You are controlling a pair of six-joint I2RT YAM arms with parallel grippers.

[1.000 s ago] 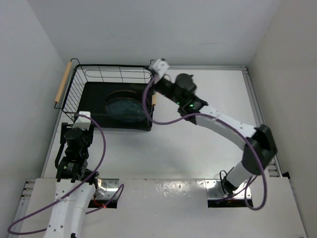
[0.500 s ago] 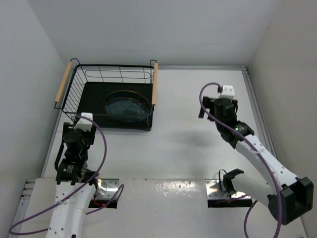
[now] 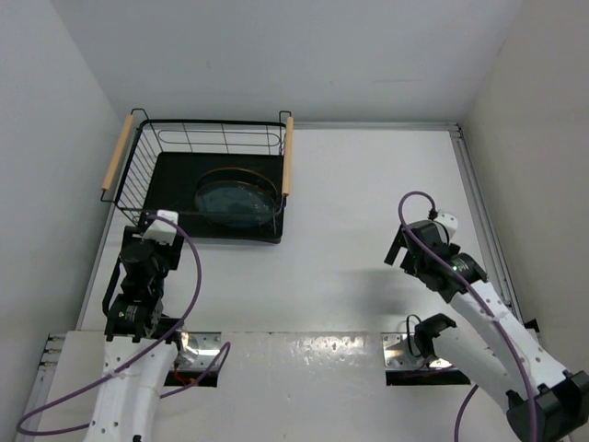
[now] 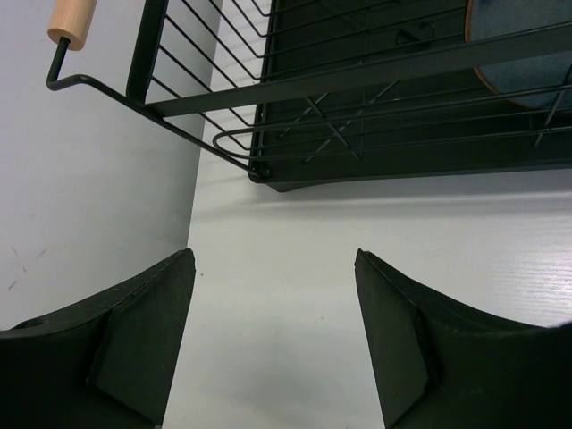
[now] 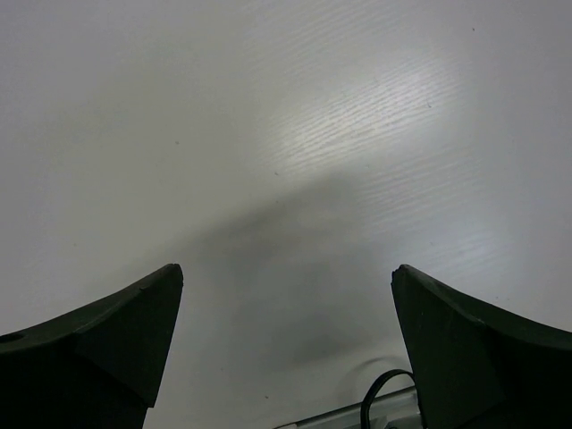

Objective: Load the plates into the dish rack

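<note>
Two grippers, both empty. The left gripper [image 4: 273, 344] has its matte black wedge-shaped fingers [image 4: 143, 331] spread apart, with only bare tabletop [image 4: 277, 268] between them. It sits just short of the near left corner of the dish rack [image 4: 357, 73].

The right gripper [image 5: 286, 349] has its jaws spread wide and holds nothing. It is over white tabletop with a fine streaked grain, and in the top view it is well apart from the rack, on the right side.

The dish rack is a rectangular black wire basket with a black base tray and a light wooden rod handle [image 3: 117, 164] on its left and right sides.

The plate [image 3: 235, 198] is round, glossy and dark teal-blue with a thin brownish rim. It lies flat in the right half of the rack. Whether a second plate lies under it cannot be told.
</note>
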